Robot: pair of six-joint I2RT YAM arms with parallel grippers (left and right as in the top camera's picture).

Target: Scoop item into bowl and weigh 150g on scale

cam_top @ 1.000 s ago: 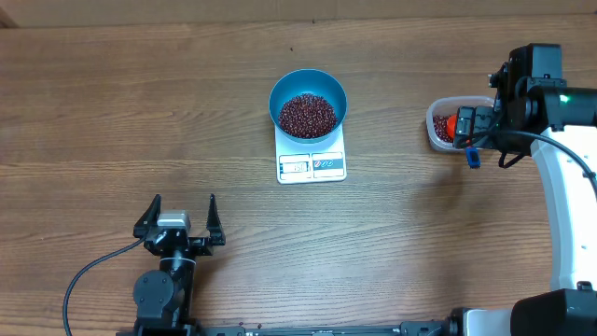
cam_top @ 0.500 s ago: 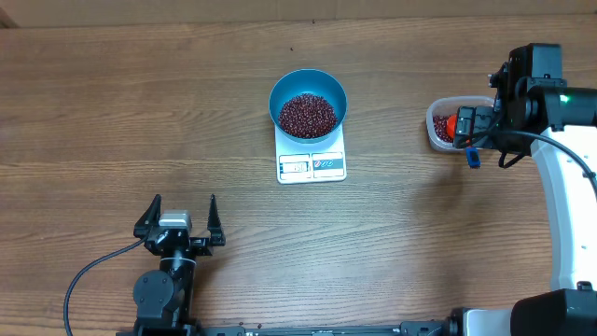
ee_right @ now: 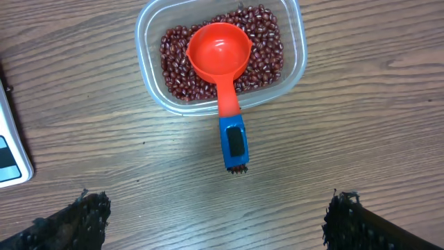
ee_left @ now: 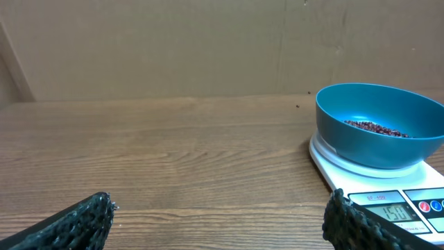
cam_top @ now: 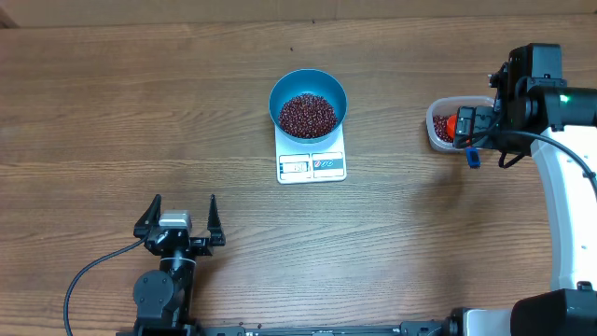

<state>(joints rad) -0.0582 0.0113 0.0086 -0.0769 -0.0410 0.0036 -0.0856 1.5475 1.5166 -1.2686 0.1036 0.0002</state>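
The blue bowl (cam_top: pixel 308 101) sits on the white scale (cam_top: pixel 312 161) at mid-table with a mound of maroon beans (cam_top: pixel 308 114) inside. In the left wrist view the bowl (ee_left: pixel 378 125) is at the right and the scale (ee_left: pixel 388 205) display reads 150. My left gripper (ee_left: pixel 218 208) rests open near the front edge, well short of the scale, holding nothing. My right gripper (ee_right: pixel 216 208) hangs open and empty above the table, just in front of the scoop's blue handle (ee_right: pixel 234 142).
A clear plastic tub (ee_right: pixel 295 62) at the right holds more beans (ee_right: pixel 177 62). A red scoop (ee_right: pixel 220 52) lies in it, with its handle sticking out over the rim onto the wood. The scale's corner (ee_right: pixel 10 153) shows at the left of the right wrist view.
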